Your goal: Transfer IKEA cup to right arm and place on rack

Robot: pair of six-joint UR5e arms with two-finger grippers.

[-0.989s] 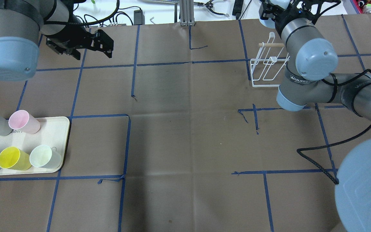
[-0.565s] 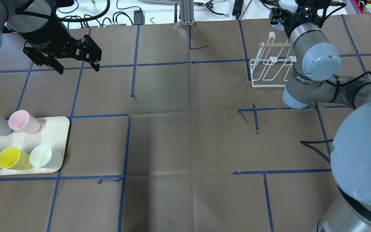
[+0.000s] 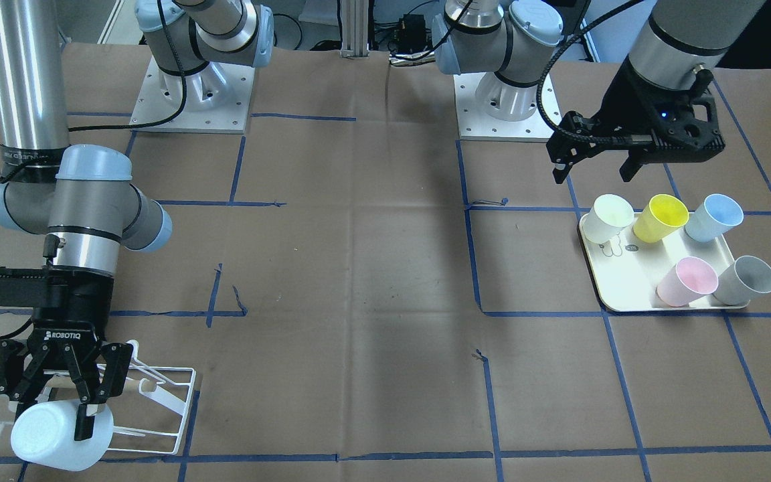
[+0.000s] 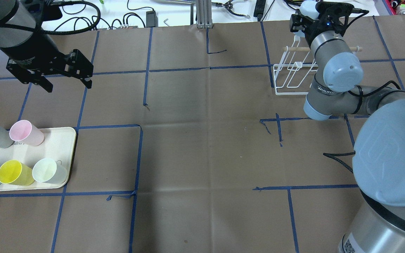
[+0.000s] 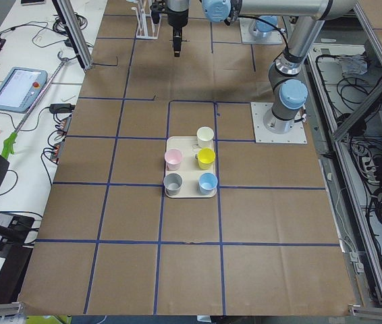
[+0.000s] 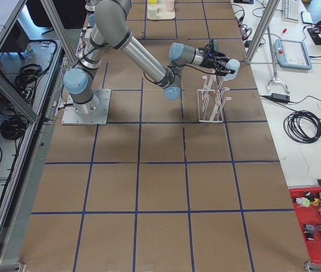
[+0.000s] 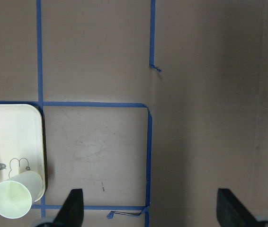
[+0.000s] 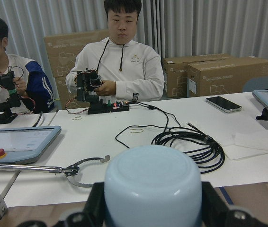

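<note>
Brown paper tabletop gridded in blue tape, with a broad bare middle between one cream tray at near left and one white wire rack at far right. Five cups on the tray. Sixth, a pale-blue IKEA cup, pinched in the right gripper at the rack's far end, close to the table's far edge, base up, long axis about vertical. Left gripper spread apart, empty, beyond the tray.

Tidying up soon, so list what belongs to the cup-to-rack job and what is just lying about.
Job: cup, right gripper holding it, rack, left gripper (open, empty).
Lying about: tray, five spare cups on it, cables.
</note>
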